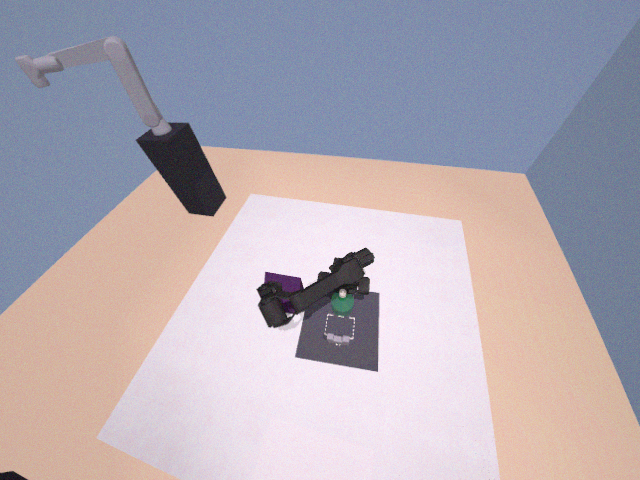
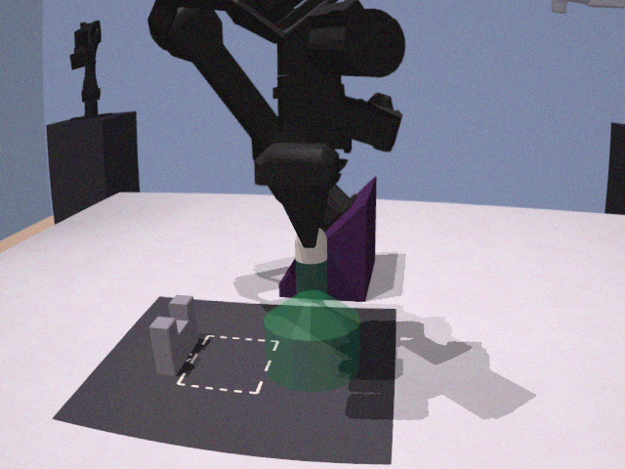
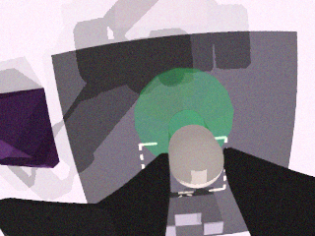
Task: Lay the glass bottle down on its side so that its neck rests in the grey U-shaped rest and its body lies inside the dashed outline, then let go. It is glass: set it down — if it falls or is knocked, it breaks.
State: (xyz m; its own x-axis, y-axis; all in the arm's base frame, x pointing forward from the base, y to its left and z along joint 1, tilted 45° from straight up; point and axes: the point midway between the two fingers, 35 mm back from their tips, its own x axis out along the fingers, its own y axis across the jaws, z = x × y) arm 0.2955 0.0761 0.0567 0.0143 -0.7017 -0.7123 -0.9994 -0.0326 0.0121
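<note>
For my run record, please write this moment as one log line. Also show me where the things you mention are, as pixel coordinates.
gripper (image 2: 309, 242) (image 3: 196, 157): shut on white cap | green bottle (image 1: 342, 303) (image 2: 312, 343) (image 3: 184, 105): upright, beside dashed outline (image 1: 339, 314) (image 2: 218, 388) (image 3: 225, 182) | grey rest (image 1: 338, 338) (image 2: 164, 345) (image 3: 188, 219): unoccupied | laying down: not done

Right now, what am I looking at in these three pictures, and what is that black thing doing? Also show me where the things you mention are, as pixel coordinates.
The black machine is one jointed robot arm ending in a two-fingered hand (image 2: 310, 242) (image 3: 196, 157). One picture looks down from high above, one looks across the table from the side, and one comes from a camera near the hand, looking past its fingers.

A dark mat (image 1: 361, 346) (image 2: 227, 424) (image 3: 261, 98) bears a dashed outline and a grey U-shaped rest (image 1: 338, 338) (image 2: 164, 345) (image 3: 188, 219). Beside the mat stands a purple block (image 1: 281, 280) (image 2: 353, 252) (image 3: 25, 128).

The hand grips the pale top of a green glass bottle (image 1: 342, 303) (image 2: 312, 348) (image 3: 184, 93), which stands upright.
</note>
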